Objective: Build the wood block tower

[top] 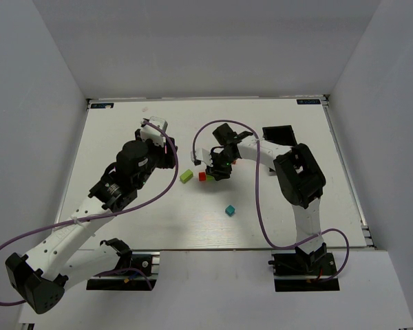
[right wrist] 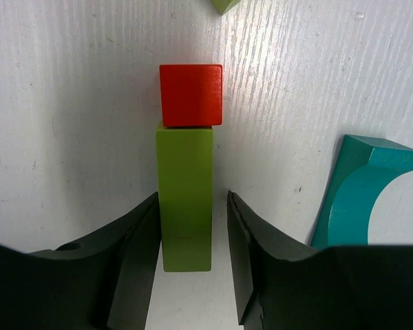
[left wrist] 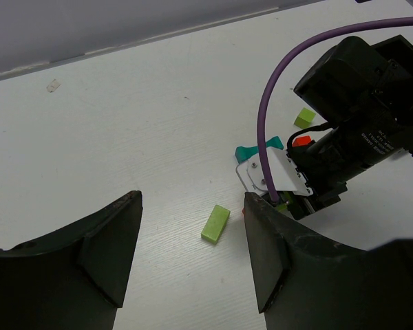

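Right claw [right wrist: 193,199] slightly parted astride long green block [right wrist: 184,165], red cube [right wrist: 191,95] touching its far end, left claw [left wrist: 193,197] wide apart, empty.

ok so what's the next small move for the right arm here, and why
Probably close the right end effector on the long lime green block. Its fingers sit on either side of that block, with a gap showing on at least one side, so it does not look gripped yet. Close gently, since the red cube touches the block's far end and could be nudged.
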`<move>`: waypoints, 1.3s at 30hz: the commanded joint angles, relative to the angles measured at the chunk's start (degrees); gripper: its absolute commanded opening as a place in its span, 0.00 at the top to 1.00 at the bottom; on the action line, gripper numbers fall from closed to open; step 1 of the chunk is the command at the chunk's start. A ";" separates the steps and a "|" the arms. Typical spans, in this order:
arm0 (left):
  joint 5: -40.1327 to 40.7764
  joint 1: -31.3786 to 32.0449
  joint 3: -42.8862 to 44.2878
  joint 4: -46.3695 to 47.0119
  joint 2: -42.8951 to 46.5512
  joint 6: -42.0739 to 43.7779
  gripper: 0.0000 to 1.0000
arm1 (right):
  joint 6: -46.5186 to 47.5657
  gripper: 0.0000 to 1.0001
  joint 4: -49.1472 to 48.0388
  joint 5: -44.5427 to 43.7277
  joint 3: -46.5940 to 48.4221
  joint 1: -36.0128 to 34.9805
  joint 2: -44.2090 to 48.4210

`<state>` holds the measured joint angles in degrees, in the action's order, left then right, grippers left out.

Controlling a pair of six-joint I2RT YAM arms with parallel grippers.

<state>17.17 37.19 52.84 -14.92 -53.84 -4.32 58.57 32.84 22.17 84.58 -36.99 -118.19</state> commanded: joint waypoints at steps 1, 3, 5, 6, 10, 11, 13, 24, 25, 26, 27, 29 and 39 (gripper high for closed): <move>-0.03 -0.36 -0.63 0.68 0.58 0.19 0.29 | 0.23 0.53 -0.50 -0.29 -0.82 -0.10 1.38; -0.03 -0.36 -0.63 0.68 0.58 0.19 0.29 | 0.06 0.53 -0.84 -0.20 -0.82 -0.18 1.39; -0.03 -0.36 -0.63 0.68 0.58 0.19 0.29 | 0.06 0.53 -0.85 -0.20 -0.90 -0.18 1.38; -0.03 -0.36 -0.63 0.68 0.58 0.19 0.29 | -0.03 0.53 -0.93 -0.11 -0.82 -0.27 1.38; -0.03 -0.36 -0.63 0.68 0.58 0.19 0.29 | -0.29 0.54 -0.94 -0.11 -0.90 -0.18 1.30; -0.03 -0.36 -0.63 0.68 0.58 0.19 0.29 | -0.29 0.54 -1.11 -0.20 -0.99 -0.18 1.30; -0.03 -0.36 -0.63 0.68 0.58 0.19 0.29 | -0.64 0.54 -1.11 -0.29 -0.82 -0.18 1.12; -0.03 -0.36 -0.63 0.68 0.58 0.19 0.29 | -1.00 0.54 -1.46 -0.29 -0.47 -0.36 0.77; -0.03 -0.36 -0.63 0.68 0.58 0.19 0.29 | -1.17 0.54 -1.46 -0.29 -0.46 -0.19 0.77; -0.03 -0.36 -0.63 0.68 0.58 0.19 0.29 | -1.09 0.54 -1.46 -0.12 -0.55 -0.45 0.86; -0.03 -0.36 -0.63 0.68 0.58 0.19 0.29 | -1.17 0.54 -1.46 -0.20 -0.46 -0.45 0.77; -0.03 -0.36 -0.63 0.68 0.58 0.19 0.29 | -1.26 0.54 -1.46 -0.29 -0.38 -0.27 0.68; -0.03 -0.36 -0.63 0.68 0.58 0.19 0.29 | -1.35 0.47 -1.64 -0.29 -0.55 -0.36 0.59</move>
<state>17.17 37.19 52.84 -14.92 -53.84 -4.32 57.28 31.53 21.78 84.53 -37.15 -118.19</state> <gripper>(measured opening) 0.710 0.518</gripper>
